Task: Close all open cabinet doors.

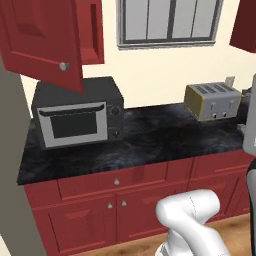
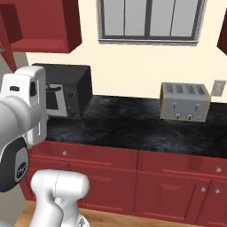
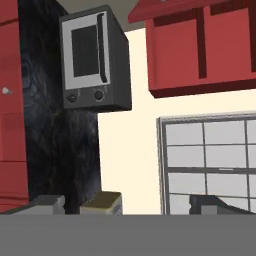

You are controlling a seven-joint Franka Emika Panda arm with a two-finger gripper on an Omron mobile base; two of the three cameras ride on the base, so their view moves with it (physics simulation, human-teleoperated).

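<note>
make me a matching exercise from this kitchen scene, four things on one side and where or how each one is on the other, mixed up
Things:
1. cabinet door
2. microwave
3. toaster
4. window

Places or states:
A. on the wall between the upper cabinets
B. swung open, above the microwave
C. on the counter's left end, door shut
D. on the counter, toward the right, below the window

Pairs: 1-B, 2-C, 3-D, 4-A

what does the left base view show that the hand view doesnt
Left base view alone: the round silver knob of the open cabinet door swung out over the microwave, and the toaster's slots and levers. Hand view alone: the open tool, its tips spread wide with nothing between them. Both share the microwave, black counter and window.
</note>
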